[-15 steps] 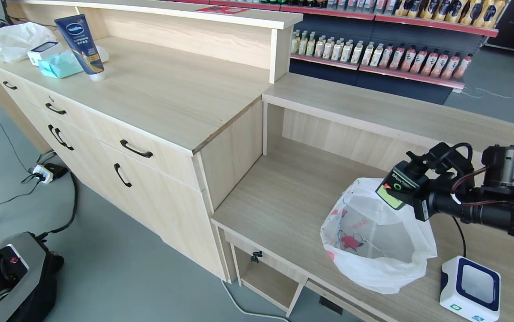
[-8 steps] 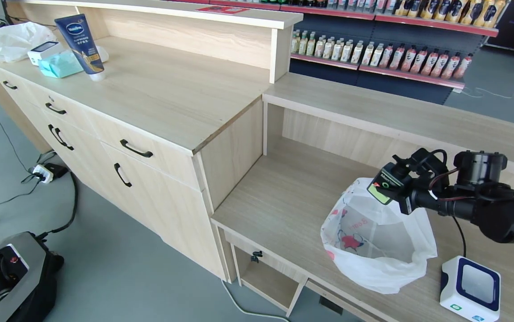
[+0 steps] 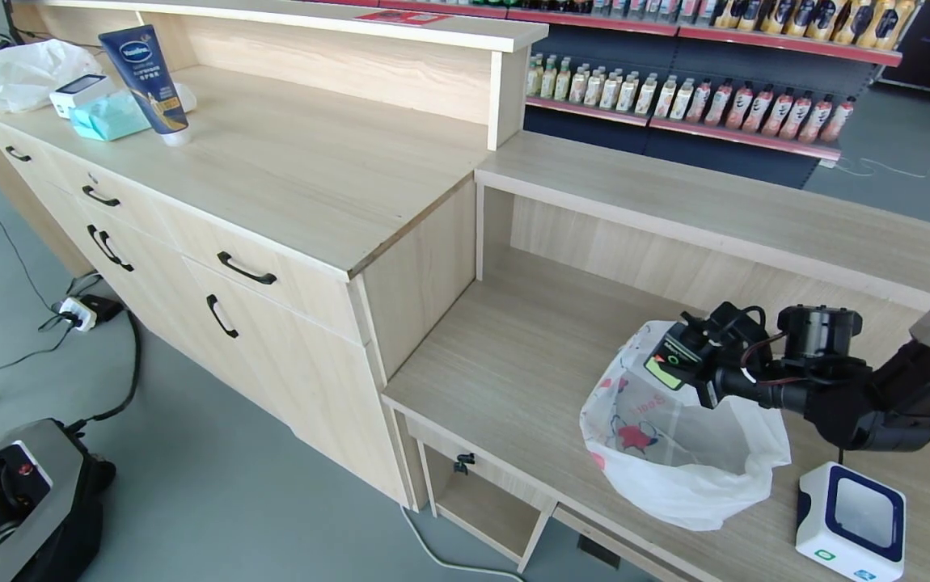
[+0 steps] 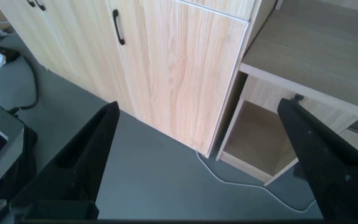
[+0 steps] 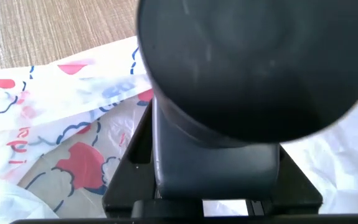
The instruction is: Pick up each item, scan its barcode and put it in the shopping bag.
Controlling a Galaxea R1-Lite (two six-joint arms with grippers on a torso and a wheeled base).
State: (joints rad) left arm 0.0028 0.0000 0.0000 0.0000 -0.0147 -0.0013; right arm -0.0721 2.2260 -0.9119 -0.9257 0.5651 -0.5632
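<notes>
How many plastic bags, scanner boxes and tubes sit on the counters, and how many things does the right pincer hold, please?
Plastic bags: 2, shopping bag and white bag.
Scanner boxes: 2, near scanner and far scanner.
Tubes: 1, blue tube.
Held by right pincer: 1, dark container.
Total: 6.

Right arm: enters from the right edge, forearm close to level, extended toward the robot's left
Right wrist: dark cylindrical joint, looped cables running forward to the gripper
Right gripper: pointing left, slightly lowered, fingers closed on a dark container with a green label; from the wrist camera the container's dark rounded end sits between the jaws
Left gripper: aimed nearly level, slightly down, two dark fingers spread wide apart
</notes>
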